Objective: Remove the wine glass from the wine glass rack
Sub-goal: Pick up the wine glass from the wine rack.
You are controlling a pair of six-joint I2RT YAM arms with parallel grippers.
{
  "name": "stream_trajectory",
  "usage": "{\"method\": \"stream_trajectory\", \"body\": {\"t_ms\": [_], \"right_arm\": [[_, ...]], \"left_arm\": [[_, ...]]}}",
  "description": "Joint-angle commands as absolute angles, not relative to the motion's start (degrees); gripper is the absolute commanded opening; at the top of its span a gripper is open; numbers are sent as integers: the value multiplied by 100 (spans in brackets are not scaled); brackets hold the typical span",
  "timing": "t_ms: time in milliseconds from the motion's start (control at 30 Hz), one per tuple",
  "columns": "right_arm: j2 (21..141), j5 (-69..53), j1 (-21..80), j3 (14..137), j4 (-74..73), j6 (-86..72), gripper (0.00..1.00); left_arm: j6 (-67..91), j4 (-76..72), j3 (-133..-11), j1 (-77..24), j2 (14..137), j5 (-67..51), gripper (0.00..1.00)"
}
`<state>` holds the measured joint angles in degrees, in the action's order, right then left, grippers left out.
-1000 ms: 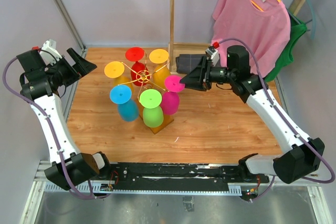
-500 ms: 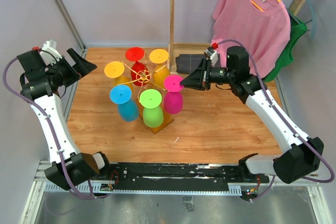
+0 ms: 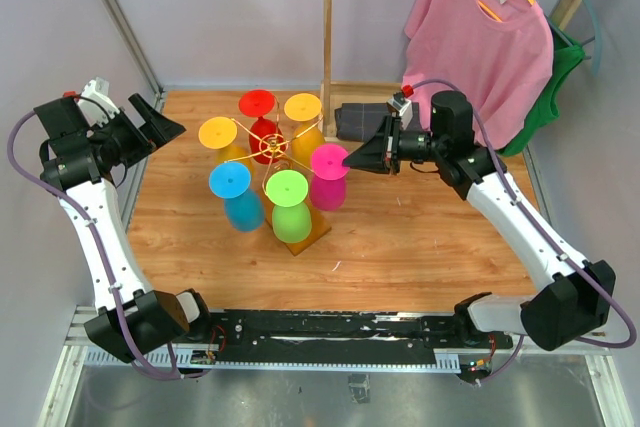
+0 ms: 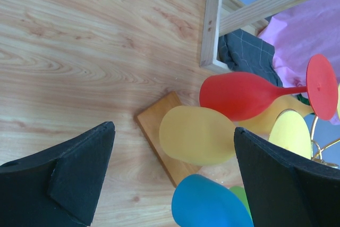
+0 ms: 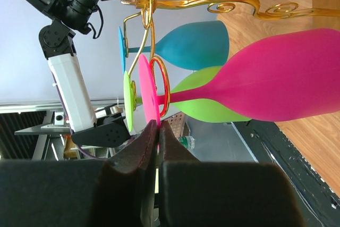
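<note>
Your right end effector was pinching the round foot of the pink wine glass, which hung upside down on the right side of the wine glass rack. Your left end effector was spread wide, well apart from the rack on its left, above the counter.

A pink cotton T-shirt hung on an orange hanger at upper right, above a folded dark checked cloth.
</note>
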<state>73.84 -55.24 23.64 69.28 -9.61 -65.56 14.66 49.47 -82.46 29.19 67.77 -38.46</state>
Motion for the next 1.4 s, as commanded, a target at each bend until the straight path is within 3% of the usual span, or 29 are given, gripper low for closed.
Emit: {"method": "stream_trajectory", "body": {"t_ms": [0,1367], "right_arm": [[7204,-5624,2460,6805,-734,-6689,1],[7727,-5629,2764,7501,-315,-6992,1]], "left_arm": [[1424,4958,-8180,2971,6726,-3907,99],[1363,4956,-8240,2971,6900,-3820,99]]}}
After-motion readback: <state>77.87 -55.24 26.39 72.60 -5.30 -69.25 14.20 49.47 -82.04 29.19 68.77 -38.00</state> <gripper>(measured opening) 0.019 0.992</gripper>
